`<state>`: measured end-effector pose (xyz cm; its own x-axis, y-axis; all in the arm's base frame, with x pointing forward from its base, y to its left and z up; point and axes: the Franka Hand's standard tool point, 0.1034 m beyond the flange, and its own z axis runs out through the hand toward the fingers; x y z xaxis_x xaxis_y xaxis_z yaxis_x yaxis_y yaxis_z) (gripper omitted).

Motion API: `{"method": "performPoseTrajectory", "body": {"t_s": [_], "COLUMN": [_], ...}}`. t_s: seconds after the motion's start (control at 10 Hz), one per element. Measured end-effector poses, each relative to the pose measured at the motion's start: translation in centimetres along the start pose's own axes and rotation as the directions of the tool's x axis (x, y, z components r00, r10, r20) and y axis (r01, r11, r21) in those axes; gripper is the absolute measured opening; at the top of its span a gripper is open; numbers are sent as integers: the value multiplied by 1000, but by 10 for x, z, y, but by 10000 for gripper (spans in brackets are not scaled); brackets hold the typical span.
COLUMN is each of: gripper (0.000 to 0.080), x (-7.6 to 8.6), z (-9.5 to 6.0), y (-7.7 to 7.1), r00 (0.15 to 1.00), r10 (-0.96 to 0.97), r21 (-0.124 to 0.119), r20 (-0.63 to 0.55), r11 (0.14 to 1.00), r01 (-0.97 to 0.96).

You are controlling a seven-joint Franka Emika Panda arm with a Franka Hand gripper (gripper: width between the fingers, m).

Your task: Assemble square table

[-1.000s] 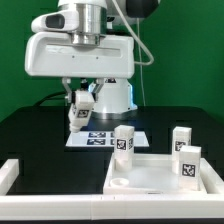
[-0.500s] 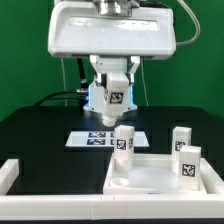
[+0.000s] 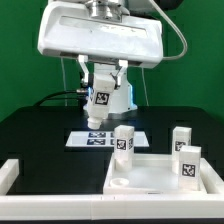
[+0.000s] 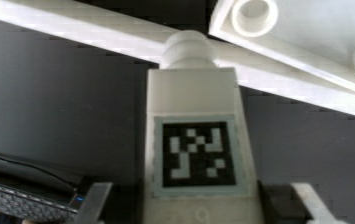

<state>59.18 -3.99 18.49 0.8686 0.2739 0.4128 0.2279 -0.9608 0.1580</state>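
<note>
White leg (image 4: pixel 197 120), black-white tag (image 4: pixel 197 151)

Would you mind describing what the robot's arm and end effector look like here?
The arm ends in a broad, boxy white housing with rounded edges. A pale cable loops beside it. The end effector below is white, and its fingers look dark grey and blocky in the wrist view.

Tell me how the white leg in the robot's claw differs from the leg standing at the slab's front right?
The held leg hangs in the air, tilted, gripped by the claw; the front right leg stands upright on the slab. The held leg sits farther back, above the marker board. Both are short, white and carry a black-and-white tag.
</note>
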Motion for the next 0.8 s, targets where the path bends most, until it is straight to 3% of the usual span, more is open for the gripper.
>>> {"method": "performPoseTrajectory", "body": {"t_s": [0.1, 0.2, 0.4, 0.5, 0.8], "gripper": [290, 290, 290, 290, 290], "x": [-7, 5, 38, 47, 43], "z": [7, 14, 27, 30, 32], "y": [4, 2, -20, -27, -24], "r00": [1000, 1000, 992, 987, 987], "r10": [3, 17, 126, 159, 160], "r21": [10, 19, 41, 47, 44], "r20": [14, 2, -28, -34, -28], "r11": [1000, 1000, 991, 987, 986], "r01": [-3, -17, -125, -157, -159]}}
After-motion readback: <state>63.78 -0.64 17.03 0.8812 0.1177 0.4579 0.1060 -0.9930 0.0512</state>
